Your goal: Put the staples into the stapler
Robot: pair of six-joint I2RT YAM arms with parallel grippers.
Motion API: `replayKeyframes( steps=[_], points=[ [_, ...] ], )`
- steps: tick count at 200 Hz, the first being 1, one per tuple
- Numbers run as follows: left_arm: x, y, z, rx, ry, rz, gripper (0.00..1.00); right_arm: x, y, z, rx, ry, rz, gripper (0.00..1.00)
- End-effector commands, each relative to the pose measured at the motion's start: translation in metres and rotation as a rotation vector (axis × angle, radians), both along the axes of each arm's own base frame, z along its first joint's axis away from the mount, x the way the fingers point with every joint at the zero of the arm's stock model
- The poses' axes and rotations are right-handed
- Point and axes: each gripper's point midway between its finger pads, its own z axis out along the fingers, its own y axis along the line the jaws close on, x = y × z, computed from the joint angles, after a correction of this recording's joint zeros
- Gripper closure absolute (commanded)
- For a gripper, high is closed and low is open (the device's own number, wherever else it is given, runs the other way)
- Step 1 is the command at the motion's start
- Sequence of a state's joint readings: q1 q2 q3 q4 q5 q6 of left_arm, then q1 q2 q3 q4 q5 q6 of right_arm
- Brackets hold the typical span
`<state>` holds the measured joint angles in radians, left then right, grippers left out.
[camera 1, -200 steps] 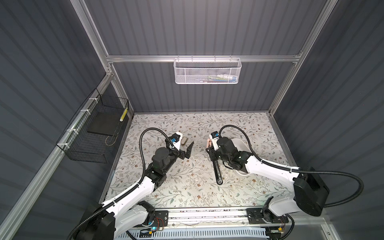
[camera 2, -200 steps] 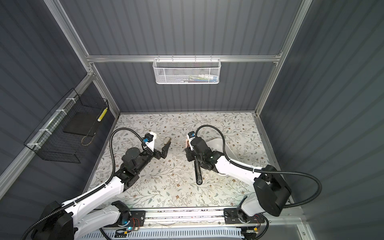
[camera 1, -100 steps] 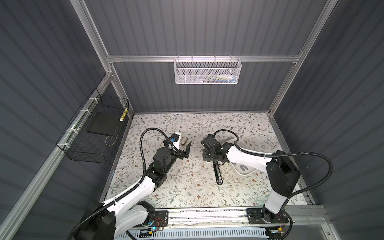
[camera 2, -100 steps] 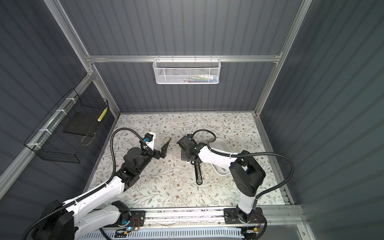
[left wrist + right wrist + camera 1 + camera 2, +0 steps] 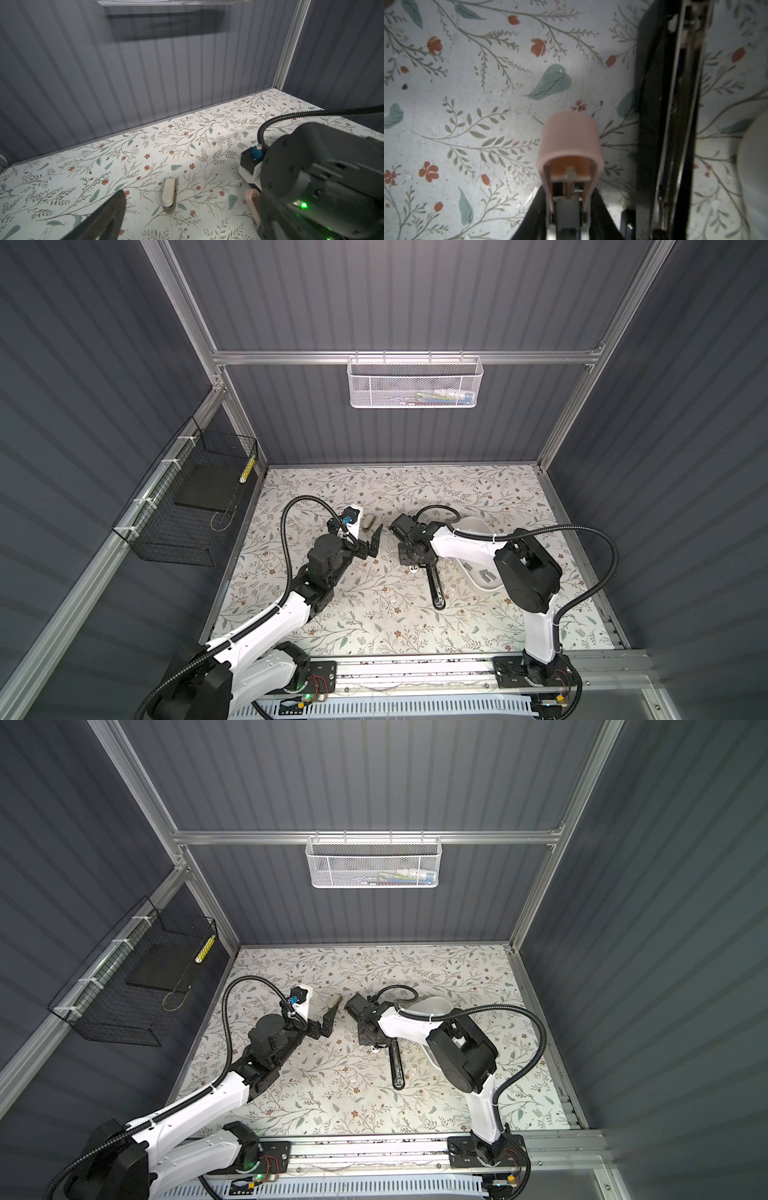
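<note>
White table printed with grey-green leaves and red flowers; black stapler; pink tool; cream stapler; white mesh basket; dark grey ribbed walls.

A white mesh basket is hung from the back rail at upper centre in both top views. A black wire basket is mounted at centre left, with 1 dark slab laid inside. On the floral surface, 1 small cream object is seen just left of centre, and 1 white tray right of centre.
</note>
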<state>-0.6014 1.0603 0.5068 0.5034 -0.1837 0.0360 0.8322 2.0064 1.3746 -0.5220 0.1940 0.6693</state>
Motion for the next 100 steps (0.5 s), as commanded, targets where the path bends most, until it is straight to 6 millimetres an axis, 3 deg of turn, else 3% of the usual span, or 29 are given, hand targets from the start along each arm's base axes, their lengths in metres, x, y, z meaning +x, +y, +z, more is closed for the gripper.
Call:
replayKeyframes(
  steps=[1,48,64,100],
  points=[
    [0.002,0.002,0.017,-0.038,-0.035,0.016,0.0,0.001,0.001,0.0,-0.002,0.003,0.01,1.0],
    [0.001,0.001,0.018,-0.032,-0.03,0.008,0.0,0.006,0.001,0.002,0.002,-0.029,0.019,1.0],
    [0.002,0.002,0.015,-0.035,-0.034,0.015,0.0,0.004,0.005,-0.003,0.025,-0.024,0.029,0.93],
    [0.004,0.008,0.016,-0.04,-0.022,0.051,0.0,0.003,0.01,-0.009,0.026,0.011,0.036,0.87]
  ],
)
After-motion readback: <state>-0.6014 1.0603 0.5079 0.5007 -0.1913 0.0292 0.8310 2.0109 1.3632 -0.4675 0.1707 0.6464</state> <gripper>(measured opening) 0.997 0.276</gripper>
